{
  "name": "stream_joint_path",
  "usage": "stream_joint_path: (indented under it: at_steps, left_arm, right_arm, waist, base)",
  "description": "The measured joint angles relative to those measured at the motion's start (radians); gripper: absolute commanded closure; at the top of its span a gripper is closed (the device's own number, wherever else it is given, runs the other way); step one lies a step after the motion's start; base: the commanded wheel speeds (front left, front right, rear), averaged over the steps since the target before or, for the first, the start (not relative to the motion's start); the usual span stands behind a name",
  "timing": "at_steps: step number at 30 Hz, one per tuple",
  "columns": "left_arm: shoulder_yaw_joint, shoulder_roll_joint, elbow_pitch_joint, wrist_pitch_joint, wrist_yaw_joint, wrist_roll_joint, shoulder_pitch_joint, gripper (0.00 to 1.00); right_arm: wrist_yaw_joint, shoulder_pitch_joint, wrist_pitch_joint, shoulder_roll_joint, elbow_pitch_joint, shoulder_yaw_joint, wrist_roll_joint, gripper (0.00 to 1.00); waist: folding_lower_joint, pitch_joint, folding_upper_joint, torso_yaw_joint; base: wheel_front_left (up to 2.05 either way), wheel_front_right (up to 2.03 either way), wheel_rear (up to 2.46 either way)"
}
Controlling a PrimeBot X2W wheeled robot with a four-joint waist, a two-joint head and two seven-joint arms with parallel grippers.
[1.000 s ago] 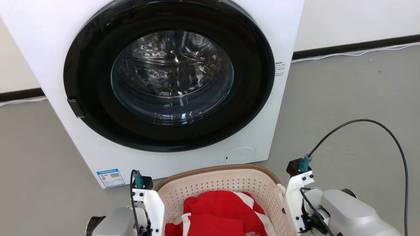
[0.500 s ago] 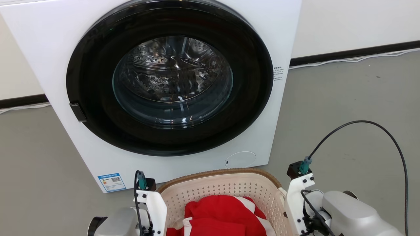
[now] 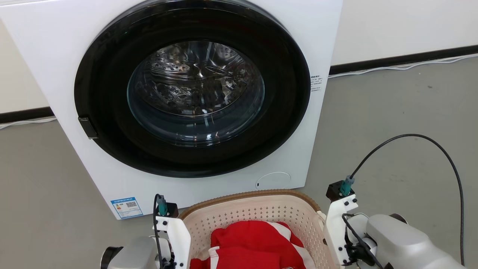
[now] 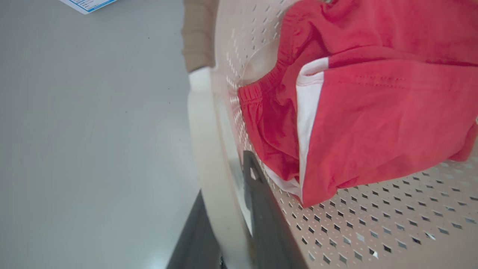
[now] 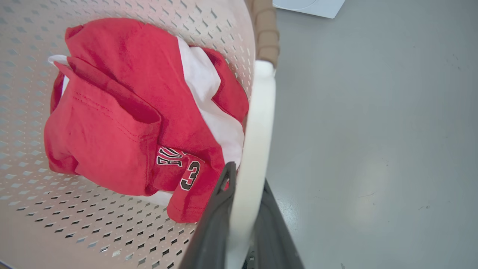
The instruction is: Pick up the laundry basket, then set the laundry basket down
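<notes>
Gripping: left gripper (image 4: 224,183), right gripper (image 5: 247,175) each pinch a loop handle (image 5: 257,112) between fingers.
Handling: laundry basket (image 3: 239,215) probably light, stiff, slick.

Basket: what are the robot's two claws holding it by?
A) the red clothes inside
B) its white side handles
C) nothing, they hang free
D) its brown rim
B: in the wrist views the left claw is shut on the left handle of the basket, and the right claw on the right handle.
</notes>
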Motion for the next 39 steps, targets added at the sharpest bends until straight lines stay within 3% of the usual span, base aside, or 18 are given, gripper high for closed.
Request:
stream_joint_path:
  at_steps: [39]
  left_arm:
    - [-0.050,0.003,0.000,0.028,0.001,-0.041,-0.001,1.00]
  right_arm:
    - [0.000,-0.015,-0.025,0.001,0.005,0.064,0.075,1.00]
  waist:
    - [0.0000,0.021,0.0000,0.009]
  base:
    - [0.00,0.00,0.00]
